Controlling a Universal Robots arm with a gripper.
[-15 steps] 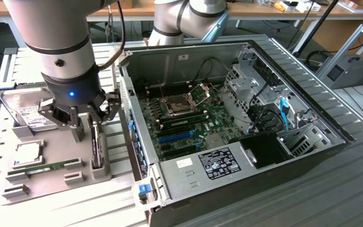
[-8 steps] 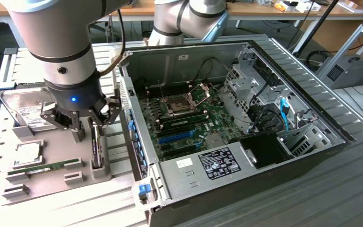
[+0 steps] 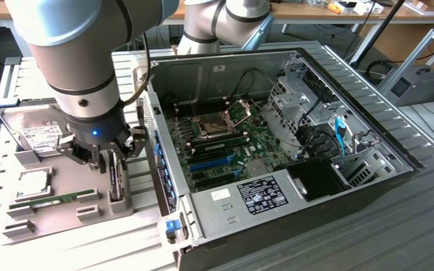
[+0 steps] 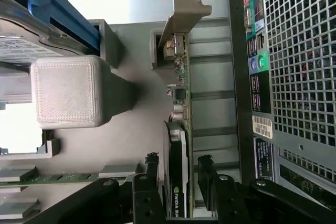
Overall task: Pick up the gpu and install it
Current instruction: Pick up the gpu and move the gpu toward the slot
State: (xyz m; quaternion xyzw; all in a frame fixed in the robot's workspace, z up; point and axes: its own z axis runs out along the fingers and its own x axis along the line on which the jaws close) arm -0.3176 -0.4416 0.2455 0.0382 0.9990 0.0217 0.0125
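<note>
**Operator:** Where is the gpu right now?

**Arm:** The gpu (image 3: 116,182) stands on its long edge in a slot of the grey holder tray (image 3: 70,175). The tray lies on the counter (image 3: 398,226), to the exterior view's left of the open computer case (image 3: 277,141). In my wrist view the gpu (image 4: 181,108) runs lengthwise away from me. Its silver bracket (image 4: 186,9) is at the far end, and the case's perforated rear panel (image 4: 299,77) is close alongside.

**Operator:** And your gripper?

**Arm:** My gripper (image 3: 111,161) is down over the card, at the end away from the bracket. The wrist view shows the gripper (image 4: 178,165) straddling it, with one of the black fingers (image 4: 206,169) on each face. I see a thin gap on both sides, so the jaws are parted and I have no hold on anything. The card sits in its slot.

**Operator:** What else is on the tray?

**Arm:** A hard drive (image 3: 32,127) in a blue frame is at the far end. A long green memory stick (image 3: 59,199) lies nearer the front.
</note>
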